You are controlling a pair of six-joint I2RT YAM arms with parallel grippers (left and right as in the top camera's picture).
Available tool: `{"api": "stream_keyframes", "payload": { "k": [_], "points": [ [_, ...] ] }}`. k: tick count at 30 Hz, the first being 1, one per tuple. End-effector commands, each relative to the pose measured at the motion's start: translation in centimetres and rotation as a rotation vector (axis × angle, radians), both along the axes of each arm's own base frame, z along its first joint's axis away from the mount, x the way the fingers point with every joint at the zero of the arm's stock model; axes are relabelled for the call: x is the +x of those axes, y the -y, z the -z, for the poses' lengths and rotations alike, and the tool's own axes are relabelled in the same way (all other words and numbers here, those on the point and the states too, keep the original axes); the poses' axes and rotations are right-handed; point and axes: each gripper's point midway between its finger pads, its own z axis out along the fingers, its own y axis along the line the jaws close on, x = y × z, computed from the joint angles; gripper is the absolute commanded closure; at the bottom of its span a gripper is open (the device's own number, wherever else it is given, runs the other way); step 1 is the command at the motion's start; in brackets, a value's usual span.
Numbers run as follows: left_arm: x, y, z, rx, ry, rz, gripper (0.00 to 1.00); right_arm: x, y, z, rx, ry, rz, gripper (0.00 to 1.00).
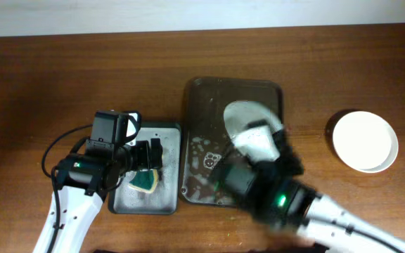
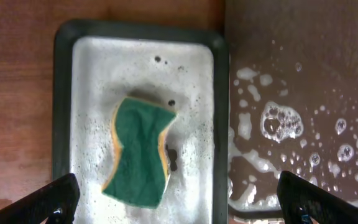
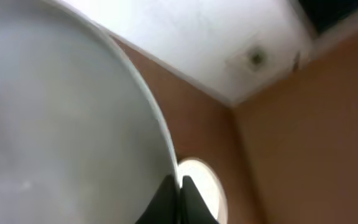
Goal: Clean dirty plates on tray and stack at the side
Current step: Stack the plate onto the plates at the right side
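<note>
Held plate [image 1: 243, 116] is up off the brown tray [image 1: 209, 83], tilted on edge over the tray's right half, approx mid-worktop. Right gripper [image 1: 257, 132] is clamped on its rim. In the right wrist view the dark fingertips [image 3: 180, 190] pinch the plate edge [image 3: 61, 124] and the cam looks across the table. Right arm comes in from the near-right corner and crosses the tray's near-right corner, wrist blurred. Tray floor is wet w/ foam [image 2: 278, 121]. Second plate [image 1: 365, 140] lies flat on bare wood toward the right edge, well apart from the tray. Just left of the brown tray, touching or nearly so, is the grey metal tray [image 1: 167, 130] w/ a green sponge [image 1: 145, 182] lying loose in suds. Left gripper [image 1: 148, 156] hangs above it, jaws spread wide either side of the sponge [image 2: 138, 152], not touching it. Left arm enters from the near-left corner.
</note>
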Motion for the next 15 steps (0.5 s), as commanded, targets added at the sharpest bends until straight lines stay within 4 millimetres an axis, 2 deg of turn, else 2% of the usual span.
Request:
{"api": "stream_keyframes", "payload": {
  "k": [1, 2, 3, 6, 7, 8, 9, 11, 13, 15],
  "points": [
    [0.4, 0.1, -0.8, -0.004, 0.029, 0.010, 0.00, 2.4, 4.7, 4.3, 0.370, -0.205, 0.161, 0.96],
    [0.4, 0.1, -0.8, -0.003, 0.029, 0.010, 0.00, 3.1, 5.9, 5.4, 0.483, -0.264, 0.169, 0.96],
    [0.4, 0.1, -0.8, -0.004, 0.029, 0.010, 0.00, 3.8, 8.0, 6.1, 0.620, -0.283, 0.214, 0.96],
    [0.4, 0.1, -0.8, -0.004, 0.029, 0.010, 0.00, 4.7, 14.1, 7.0, 0.950, -0.233, 0.346, 0.96],
    [0.4, 0.1, -0.8, -0.004, 0.029, 0.010, 0.00, 4.4, 17.7, 7.3, 1.046, -0.170, 0.451, 0.96],
    [0.4, 0.1, -0.8, -0.004, 0.029, 0.010, 0.00, 3.5, 21.4, 7.9, 1.095, -0.104, 0.586, 0.96],
    [0.4, 0.1, -0.8, -0.004, 0.029, 0.010, 0.00, 2.8, 23.9, 8.5, 1.110, -0.069, 0.666, 0.96],
    [0.4, 0.1, -0.8, -0.004, 0.029, 0.010, 0.00, 1.4, 27.7, 9.9, 1.126, -0.032, 0.783, 0.96],
    [0.4, 0.1, -0.8, -0.004, 0.029, 0.010, 0.00, -0.5, 30.6, 12.3, 1.148, -0.044, 0.909, 0.96],
    [0.4, 0.1, -0.8, -0.004, 0.029, 0.010, 0.00, -1.6, 31.9, 14.9, 1.172, -0.088, 0.993, 0.96]
  ]
}}
